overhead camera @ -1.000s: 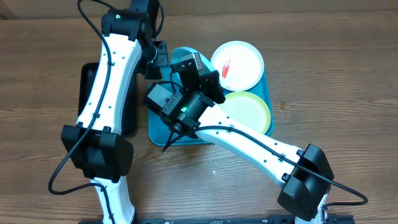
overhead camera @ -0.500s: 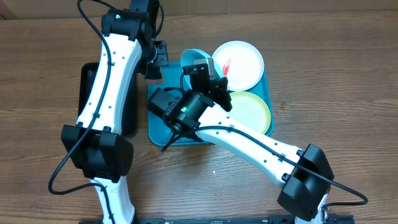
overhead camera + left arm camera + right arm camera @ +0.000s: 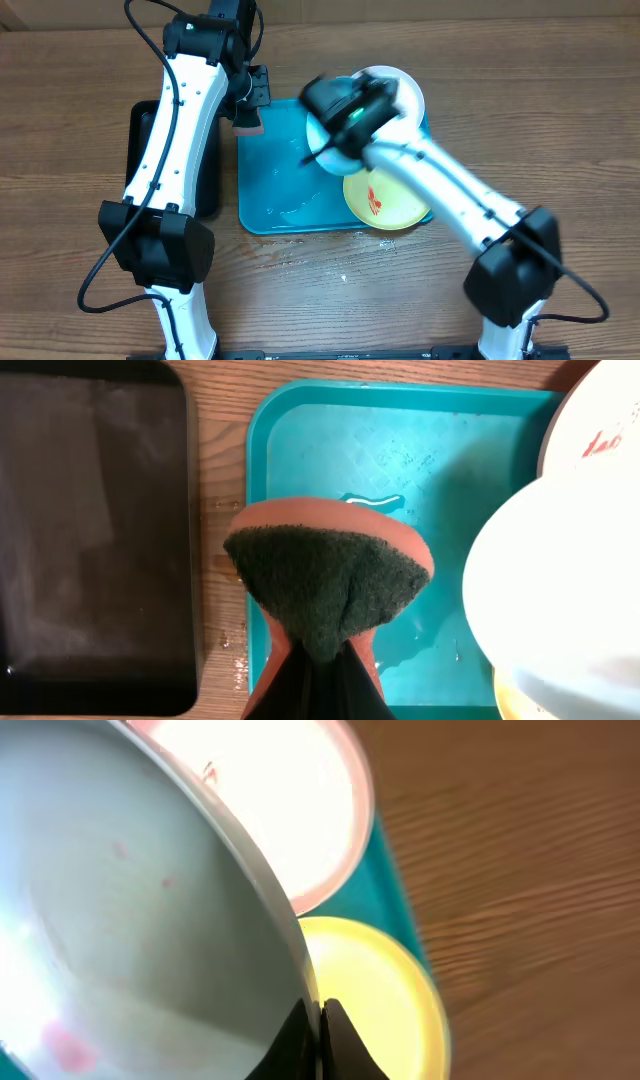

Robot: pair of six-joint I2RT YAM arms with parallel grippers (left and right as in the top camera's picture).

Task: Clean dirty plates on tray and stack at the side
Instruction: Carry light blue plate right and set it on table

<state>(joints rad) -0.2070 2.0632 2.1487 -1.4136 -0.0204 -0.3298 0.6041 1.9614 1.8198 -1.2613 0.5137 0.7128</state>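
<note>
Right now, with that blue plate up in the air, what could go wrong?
The right jaws pinch the light blue plate only at its rim; it could slip and fall onto the white plate or yellow-green plate below.
Faint pink marks show on it, so stacking it now might leave it dirty.
The tray looks wet; plates may slide there.

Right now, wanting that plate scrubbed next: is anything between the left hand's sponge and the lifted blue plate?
Nothing visible: only bare tray lies under the gap between the sponge and the blue plate.
</note>
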